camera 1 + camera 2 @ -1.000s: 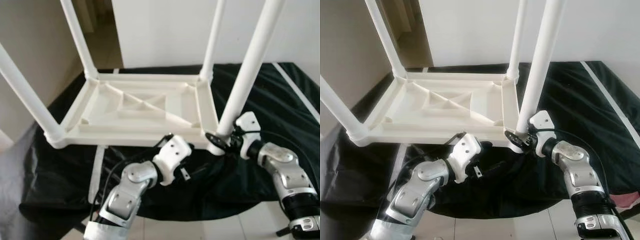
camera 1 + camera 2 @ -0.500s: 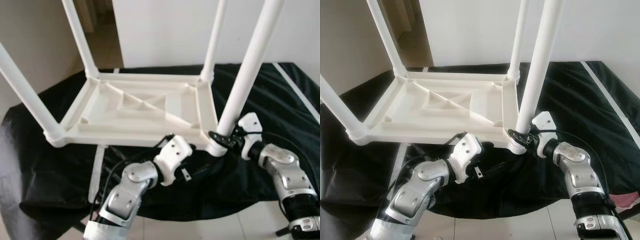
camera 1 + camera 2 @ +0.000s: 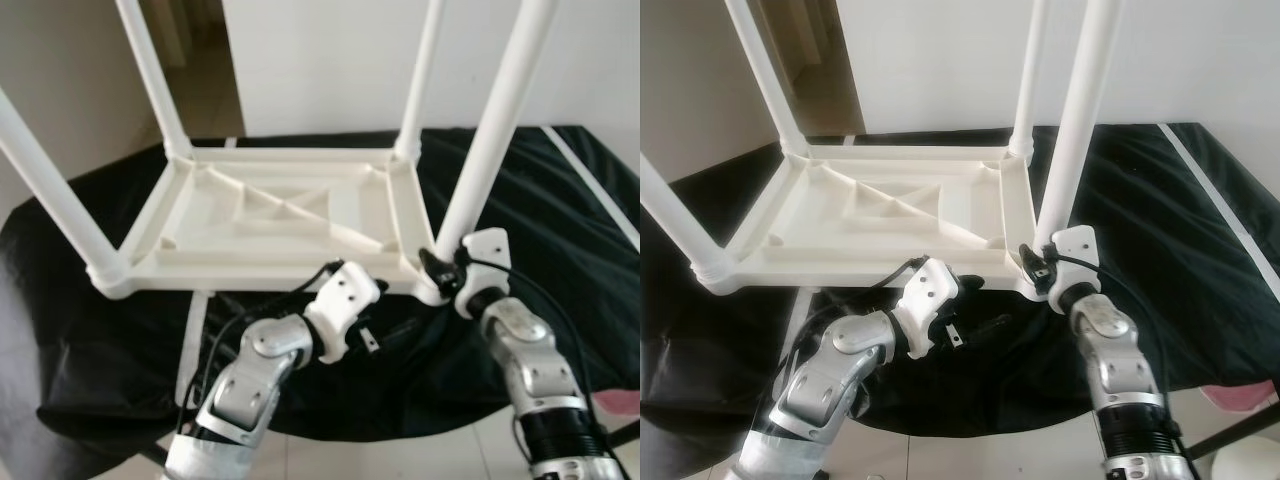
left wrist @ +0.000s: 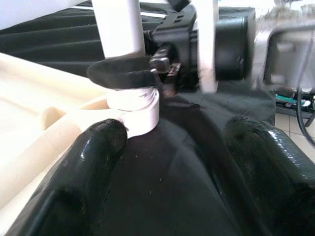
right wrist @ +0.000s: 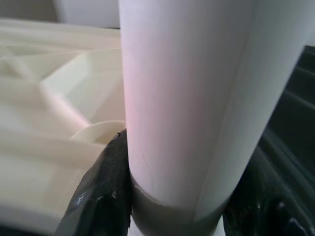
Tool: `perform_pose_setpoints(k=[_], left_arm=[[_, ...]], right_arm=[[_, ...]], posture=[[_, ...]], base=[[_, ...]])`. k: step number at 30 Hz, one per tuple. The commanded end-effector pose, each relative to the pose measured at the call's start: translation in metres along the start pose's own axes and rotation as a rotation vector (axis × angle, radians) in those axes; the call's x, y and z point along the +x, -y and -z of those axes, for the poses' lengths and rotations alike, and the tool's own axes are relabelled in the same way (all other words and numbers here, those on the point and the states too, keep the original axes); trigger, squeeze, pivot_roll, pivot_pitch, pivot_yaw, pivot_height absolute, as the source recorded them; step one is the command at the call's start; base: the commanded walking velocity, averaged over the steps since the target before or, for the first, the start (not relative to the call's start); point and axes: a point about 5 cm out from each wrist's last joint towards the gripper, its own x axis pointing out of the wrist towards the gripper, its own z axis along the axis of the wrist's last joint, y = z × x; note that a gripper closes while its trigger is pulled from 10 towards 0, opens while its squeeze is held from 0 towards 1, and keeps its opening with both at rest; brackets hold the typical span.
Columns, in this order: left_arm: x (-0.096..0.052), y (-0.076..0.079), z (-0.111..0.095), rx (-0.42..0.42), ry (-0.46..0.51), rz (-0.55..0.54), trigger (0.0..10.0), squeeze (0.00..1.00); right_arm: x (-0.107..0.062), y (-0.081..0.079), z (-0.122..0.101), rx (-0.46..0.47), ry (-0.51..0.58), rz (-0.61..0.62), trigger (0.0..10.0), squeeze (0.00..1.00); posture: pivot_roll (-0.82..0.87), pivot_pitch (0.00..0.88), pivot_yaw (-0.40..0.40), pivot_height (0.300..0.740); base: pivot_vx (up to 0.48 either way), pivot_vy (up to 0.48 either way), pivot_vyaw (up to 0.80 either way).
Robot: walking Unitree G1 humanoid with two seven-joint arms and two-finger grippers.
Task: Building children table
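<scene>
Right gripper [image 3: 432, 262] clamps the near white plastic tube leg [image 3: 490, 150]; left gripper [image 4: 167, 162] gapes empty. I'd twist it in, not push straight down.

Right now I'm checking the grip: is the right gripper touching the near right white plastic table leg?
Touching. In the right wrist view the right gripper's black fingers press both sides of the white plastic table leg near its base.

Black cloth [image 3: 560, 200] spread over a table on pale tiled floor [image 3: 330, 455]; white wall [image 3: 330, 60] behind.
</scene>
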Motion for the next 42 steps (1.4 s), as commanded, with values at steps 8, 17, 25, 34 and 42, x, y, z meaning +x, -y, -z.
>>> perform_pose_setpoints(k=[8, 17, 25, 34, 42], left_arm=[[0.001, -0.004, 0.001, -0.005, 0.003, -0.045, 10.0, 0.00], [0.001, -0.005, 0.000, -0.005, 0.010, -0.054, 10.0, 0.00], [0.002, -0.006, 0.000, -0.005, 0.012, -0.062, 10.0, 0.00], [0.003, -0.006, -0.001, -0.007, 0.018, -0.058, 10.0, 0.00], [0.004, -0.004, -0.001, -0.007, 0.020, -0.046, 10.0, 0.00]], right_arm=[[-0.004, -0.008, 0.017, 0.105, -0.103, 0.336, 10.0, 0.00], [-0.001, -0.038, 0.015, 0.132, -0.115, 0.264, 10.0, 0.00], [0.000, -0.035, 0.013, 0.102, -0.106, 0.305, 10.0, 0.00], [0.001, -0.037, 0.008, 0.109, -0.071, 0.275, 10.0, 0.00], [-0.004, -0.036, 0.005, 0.131, -0.023, 0.239, 10.0, 1.00]], posture=[[-0.06, 0.039, 0.023, 0.740], [-0.04, 0.031, 0.009, 0.740], [-0.04, 0.030, 0.004, 0.740], [-0.04, 0.029, 0.004, 0.740], [-0.06, 0.033, 0.010, 0.740]], base=[[0.000, 0.000, 0.00], [0.000, 0.000, 0.00], [0.000, 0.000, 0.00], [0.000, 0.000, 0.00], [0.000, 0.000, 0.00]])
